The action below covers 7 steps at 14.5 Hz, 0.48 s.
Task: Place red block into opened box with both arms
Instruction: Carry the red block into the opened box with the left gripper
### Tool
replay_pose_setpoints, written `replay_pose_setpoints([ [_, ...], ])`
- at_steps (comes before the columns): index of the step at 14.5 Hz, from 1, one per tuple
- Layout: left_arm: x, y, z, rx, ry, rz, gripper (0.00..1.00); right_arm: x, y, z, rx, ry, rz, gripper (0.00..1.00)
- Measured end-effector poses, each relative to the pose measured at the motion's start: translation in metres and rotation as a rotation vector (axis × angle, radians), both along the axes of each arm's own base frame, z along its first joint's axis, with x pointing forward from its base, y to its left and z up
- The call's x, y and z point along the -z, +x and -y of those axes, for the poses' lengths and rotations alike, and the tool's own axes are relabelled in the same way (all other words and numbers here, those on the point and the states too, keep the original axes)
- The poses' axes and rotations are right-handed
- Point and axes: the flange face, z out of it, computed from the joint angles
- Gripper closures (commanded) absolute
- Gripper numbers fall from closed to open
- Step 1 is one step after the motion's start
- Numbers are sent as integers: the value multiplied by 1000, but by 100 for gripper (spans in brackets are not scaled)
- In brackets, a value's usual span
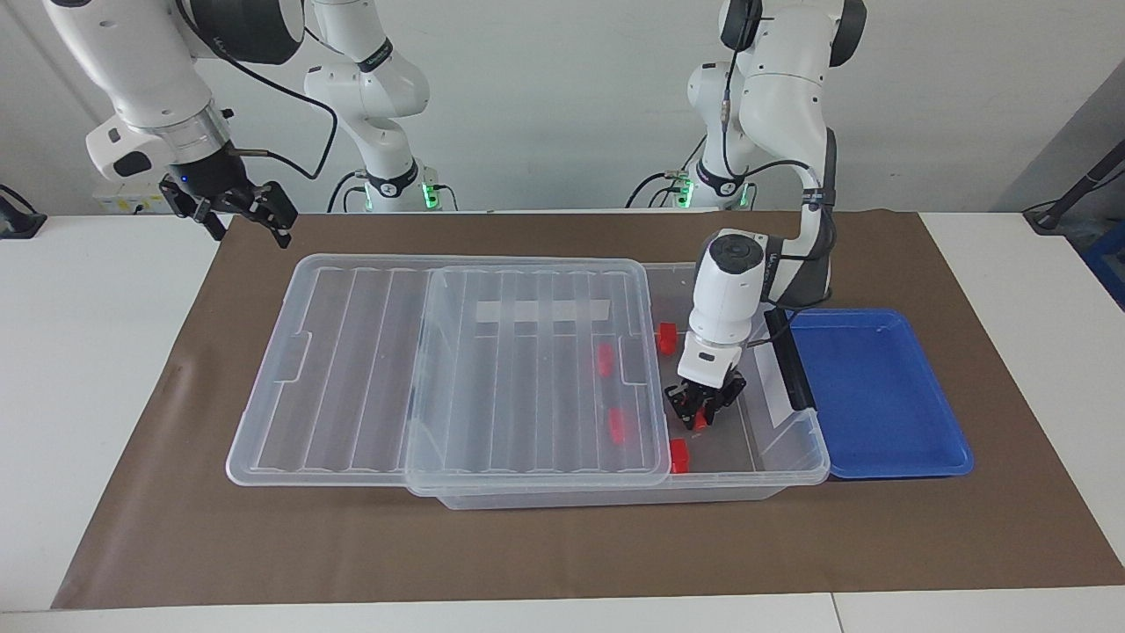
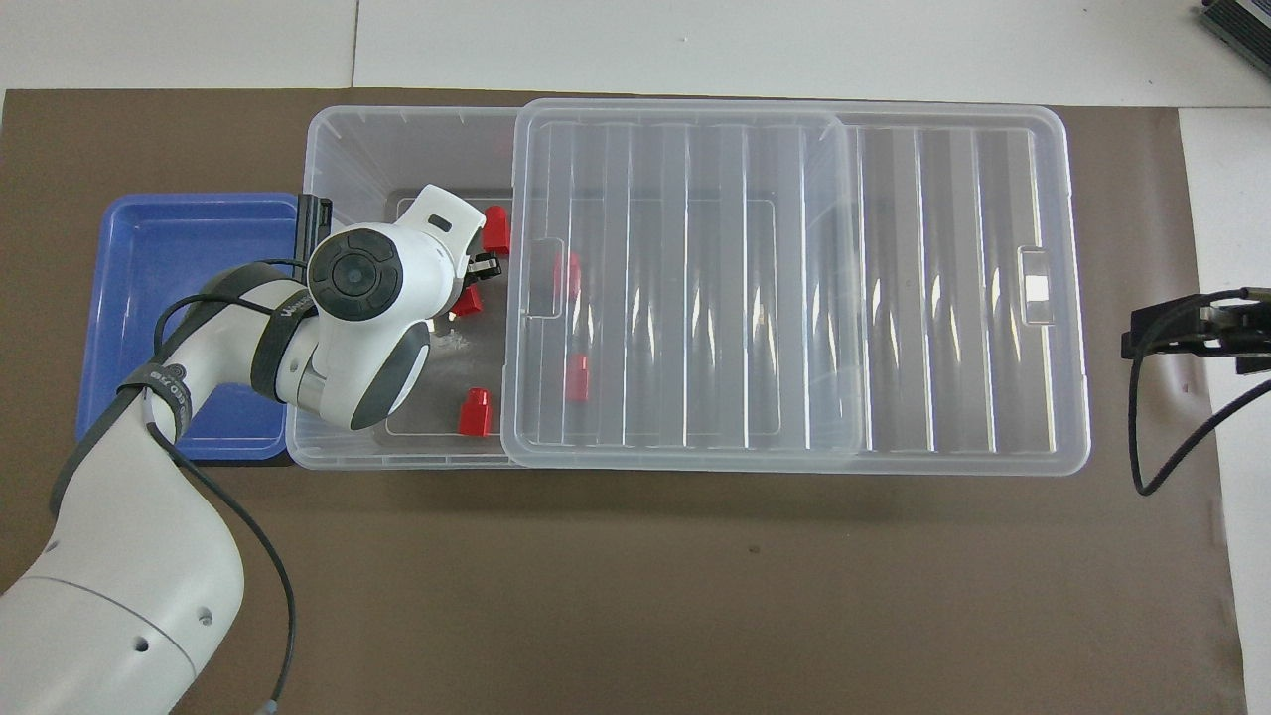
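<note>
The clear box (image 1: 791, 459) (image 2: 333, 139) has its ribbed lid (image 1: 527, 378) (image 2: 695, 278) slid toward the right arm's end, so the end by the left arm is uncovered. My left gripper (image 1: 700, 411) (image 2: 473, 286) reaches down into that uncovered part, low over the floor, shut on a red block (image 1: 700, 423) (image 2: 467, 302). Two other red blocks (image 1: 668, 338) (image 1: 679, 455) lie on the box floor beside it. Two more (image 1: 606, 359) (image 1: 617, 425) show through the lid. My right gripper (image 1: 242, 211) (image 2: 1192, 333) hangs open over the mat off the lid's end, holding nothing.
A shallow blue tray (image 1: 879, 396) (image 2: 169, 258) lies against the box at the left arm's end, with nothing in it. The box's black handle (image 1: 787, 360) stands between tray and gripper. A brown mat (image 1: 562, 545) covers the table.
</note>
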Motion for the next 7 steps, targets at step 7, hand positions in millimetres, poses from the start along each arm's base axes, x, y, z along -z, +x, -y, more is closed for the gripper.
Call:
replay_pose_setpoints([
  [7, 1, -3, -3, -11, 23, -38, 0, 0, 0, 1, -2, 2, -4, 0],
])
